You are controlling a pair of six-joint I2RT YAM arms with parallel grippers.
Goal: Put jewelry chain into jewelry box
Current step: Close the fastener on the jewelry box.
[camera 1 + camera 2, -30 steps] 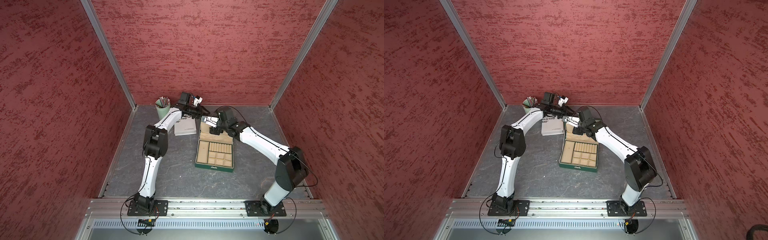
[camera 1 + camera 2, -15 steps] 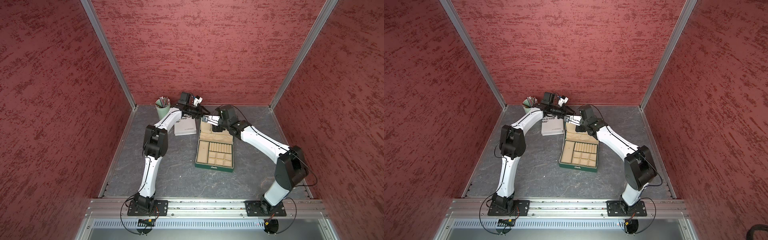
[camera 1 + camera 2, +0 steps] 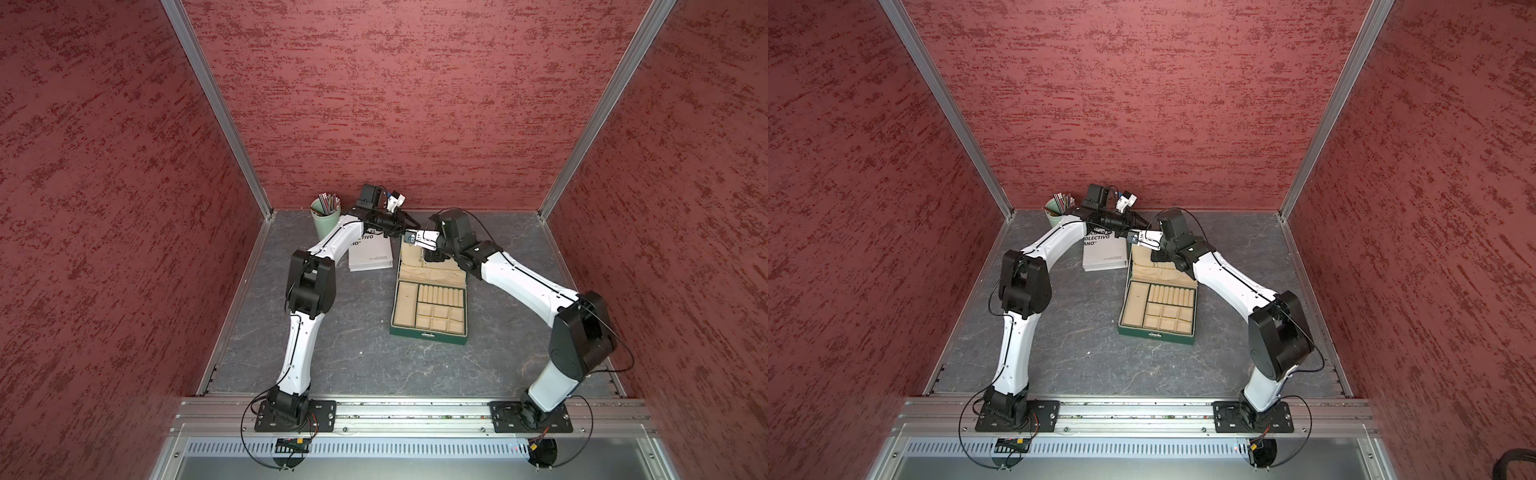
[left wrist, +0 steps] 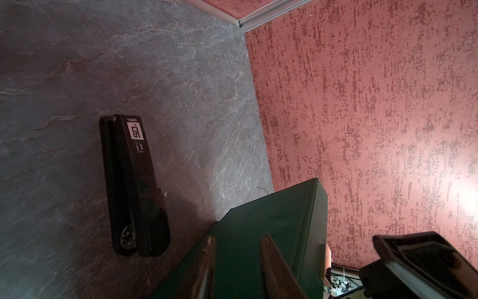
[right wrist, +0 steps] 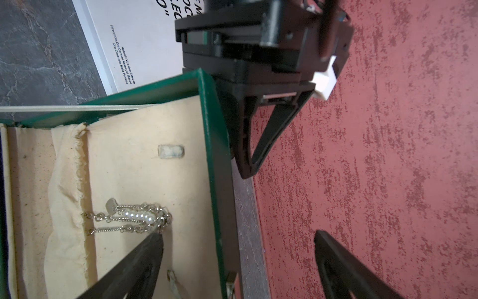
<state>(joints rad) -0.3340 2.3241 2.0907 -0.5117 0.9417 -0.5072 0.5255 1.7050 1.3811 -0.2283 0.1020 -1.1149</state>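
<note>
The jewelry box point(image 3: 428, 337) stands open on the grey table point(image 3: 332, 353), and the left gripper point(image 4: 238, 238) has its 2 fingers a little apart, laid against the green back of the raised lid point(image 5: 207, 116). The jewelry chain point(image 5: 129, 222), strung with a few small white beads, rests against the lid's beige lining beside a frayed cloth pocket. The right gripper point(image 5: 238, 233) is spread wide, held clear of the chain.
</note>
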